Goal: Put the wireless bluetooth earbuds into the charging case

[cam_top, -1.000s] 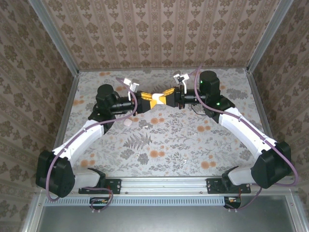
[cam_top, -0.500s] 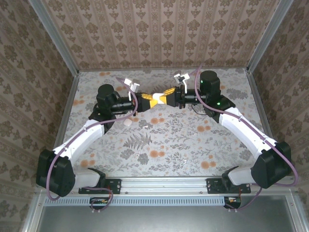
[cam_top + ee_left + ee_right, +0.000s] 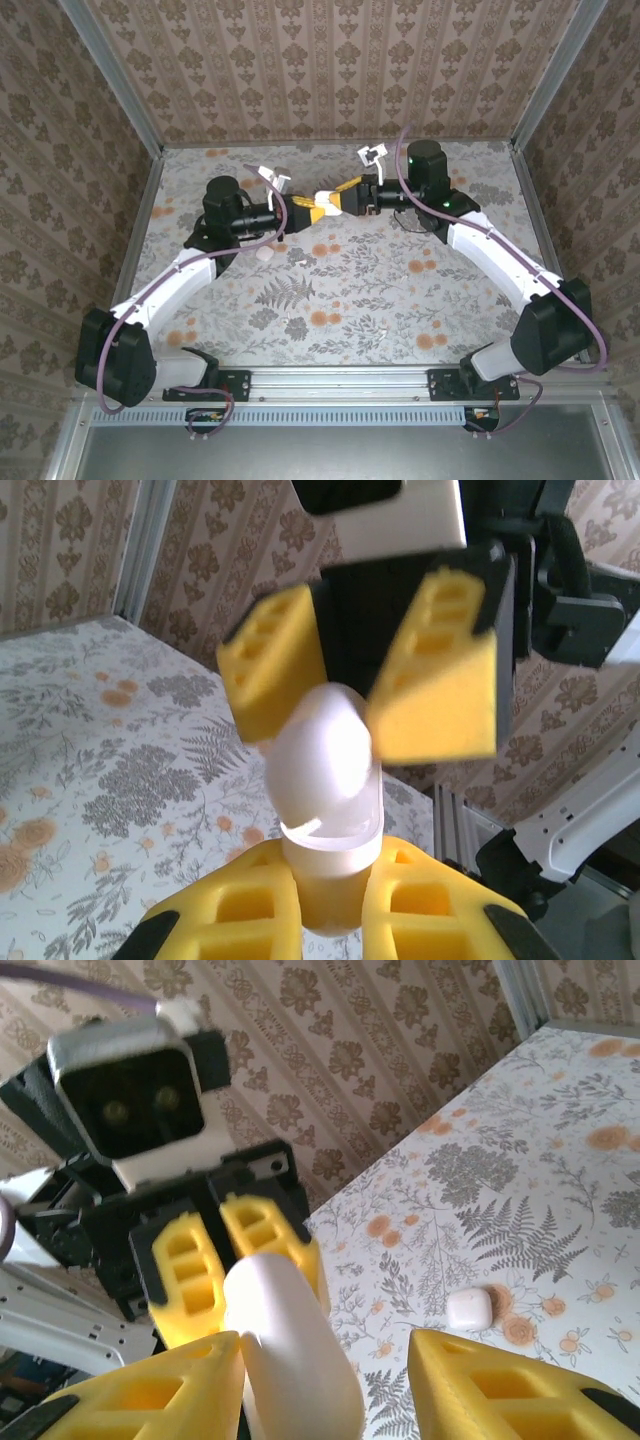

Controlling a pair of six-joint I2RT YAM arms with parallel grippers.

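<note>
The white case [image 3: 325,770] is up in the air, above the far middle of the table [image 3: 350,290]. It is smooth, shiny and round on top. A thin line runs around it low down, and under that line it looks a bit yellow. I cannot tell if its lid is open or closed.

The left gripper [image 3: 330,910] holds the case by its bottom end. Its two yellow fingers [image 3: 240,910] press on the case, one on each side, with only the case between them.

The right gripper [image 3: 325,1350] comes at the case from the other end. Its yellow fingers [image 3: 500,1390] stand wide apart, one on each side of the round top. One finger is right beside the case, and I cannot tell if it touches. The other finger has a clear gap to the case. This gripper is not squeezing it.

From above, the two grippers meet tip to tip at the case. The left arm [image 3: 170,280] reaches to it from one side and the right arm [image 3: 490,250] from the other.

A small white lump [image 3: 264,255] lies on the table, below the case and nearer the left arm. Nothing touches it.

The table under the case has leaves and orange flowers on it. Walls [image 3: 330,70] with a brown pattern stand behind the case and at both sides.
</note>
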